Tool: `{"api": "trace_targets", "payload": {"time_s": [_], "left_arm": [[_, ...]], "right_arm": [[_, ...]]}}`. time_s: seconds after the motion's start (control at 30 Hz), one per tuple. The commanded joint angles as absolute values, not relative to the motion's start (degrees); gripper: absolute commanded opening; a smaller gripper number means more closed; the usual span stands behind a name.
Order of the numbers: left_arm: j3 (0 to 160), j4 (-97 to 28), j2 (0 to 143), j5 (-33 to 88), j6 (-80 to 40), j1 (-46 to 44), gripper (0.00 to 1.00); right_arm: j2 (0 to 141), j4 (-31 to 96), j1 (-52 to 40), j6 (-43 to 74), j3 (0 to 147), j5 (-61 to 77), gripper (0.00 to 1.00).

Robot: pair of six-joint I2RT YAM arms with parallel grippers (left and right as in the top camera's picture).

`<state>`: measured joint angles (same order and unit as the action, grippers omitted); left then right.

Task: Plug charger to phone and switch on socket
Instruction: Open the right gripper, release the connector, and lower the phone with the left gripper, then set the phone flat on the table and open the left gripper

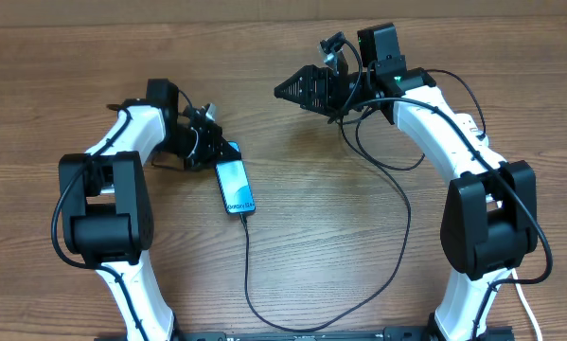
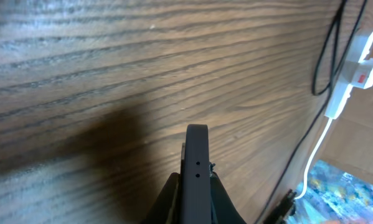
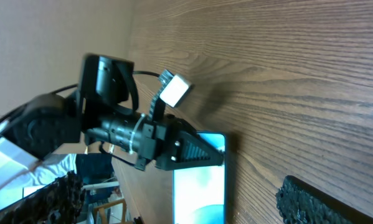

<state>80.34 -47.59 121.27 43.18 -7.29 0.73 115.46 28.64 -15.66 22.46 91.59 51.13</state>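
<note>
The phone [image 1: 234, 187] is held tilted off the table left of centre, its light blue screen lit. My left gripper [image 1: 222, 152] is shut on its far end. In the left wrist view the phone's dark edge [image 2: 197, 155] stands between the fingers [image 2: 166, 202]. The charger, a thin black cable [image 1: 249, 275], meets the phone's near end, loops along the front and runs up the right side. My right gripper [image 1: 283, 91] hangs open and empty above the table's far middle, apart from the phone [image 3: 198, 190]. The socket [image 2: 355, 59], white with a red switch, shows in the left wrist view and partly in the overhead view, behind the right arm.
A thick white cord [image 2: 316, 152] runs from the socket toward the table's edge and shows again by the right arm's base [image 1: 527, 308]. Black cables [image 1: 387, 156] loop beside the right arm. Past the table's edge lies a colourful patch [image 2: 345, 186].
</note>
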Motion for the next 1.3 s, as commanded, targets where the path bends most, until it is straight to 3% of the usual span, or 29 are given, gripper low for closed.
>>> {"api": "trace_targets", "payload": {"time_s": [0.0, 0.53, 0.73, 1.27], "left_arm": [[76.40, -46.09, 120.66, 44.40, -7.53, 0.62, 0.04], [72.62, -45.17, 120.66, 42.89, -7.77, 0.60, 0.05], [72.62, -45.21, 120.66, 42.92, -7.75, 0.62, 0.22], [72.62, -47.86, 120.66, 41.12, -7.73, 0.62, 0.29]], "right_arm": [[114.13, 28.84, -15.73, 22.00, 92.66, 51.05, 1.00], [114.13, 28.93, -15.73, 22.02, 92.66, 51.07, 1.00], [114.13, 28.91, -15.73, 22.02, 92.66, 51.05, 1.00], [114.13, 28.91, -15.73, 22.02, 92.66, 51.05, 1.00]]}}
